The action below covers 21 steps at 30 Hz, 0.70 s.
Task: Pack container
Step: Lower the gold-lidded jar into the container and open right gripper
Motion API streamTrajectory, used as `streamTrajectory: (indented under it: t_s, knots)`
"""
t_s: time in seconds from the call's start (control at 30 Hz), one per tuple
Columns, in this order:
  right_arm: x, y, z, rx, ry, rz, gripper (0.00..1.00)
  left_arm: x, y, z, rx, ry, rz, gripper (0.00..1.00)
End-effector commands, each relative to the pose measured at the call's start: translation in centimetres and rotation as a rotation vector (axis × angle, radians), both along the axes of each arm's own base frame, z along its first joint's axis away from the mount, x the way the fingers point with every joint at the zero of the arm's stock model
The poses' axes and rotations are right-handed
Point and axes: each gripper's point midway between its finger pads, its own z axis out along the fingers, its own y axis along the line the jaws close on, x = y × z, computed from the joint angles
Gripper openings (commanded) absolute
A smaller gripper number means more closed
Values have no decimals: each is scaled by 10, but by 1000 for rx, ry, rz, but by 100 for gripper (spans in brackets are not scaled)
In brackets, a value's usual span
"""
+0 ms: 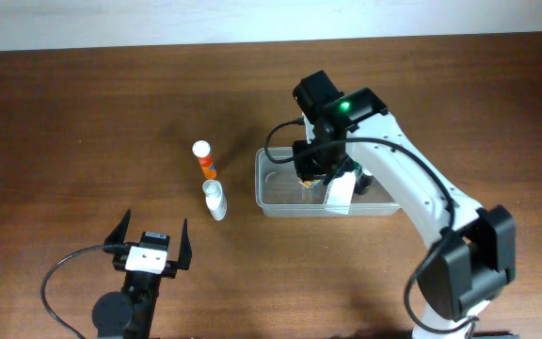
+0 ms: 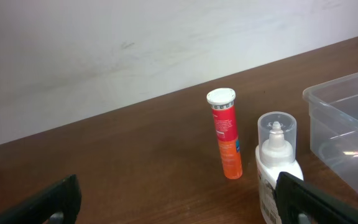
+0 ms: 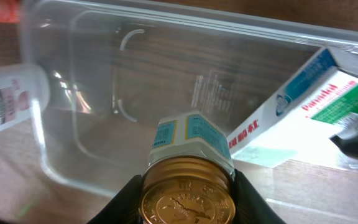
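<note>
The container (image 1: 276, 193) is a clear plastic tub at the table's middle right, also seen in the right wrist view (image 3: 104, 74) and at the right edge of the left wrist view (image 2: 347, 118). My right gripper (image 3: 187, 186) is shut on a jar with a gold lid (image 3: 187, 196) and a blue-and-white label, held over the tub (image 1: 313, 174). A white box with blue and green print (image 3: 303, 106) leans inside the tub's right part (image 1: 340, 191). My left gripper (image 1: 151, 243) is open and empty near the front left.
An orange tube with a white cap (image 1: 205, 160) stands left of the tub, also in the left wrist view (image 2: 224, 134). A white bottle with a clear cap (image 1: 215, 200) stands just in front of it (image 2: 277, 162). A dark object (image 1: 363, 179) lies in the tub.
</note>
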Motion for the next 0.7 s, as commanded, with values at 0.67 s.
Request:
streamTrajectory:
  t_s: [0.67]
  knots:
    - [23, -4, -50, -120, 9, -5, 33, 0, -1, -1, 11, -1, -9, 99]
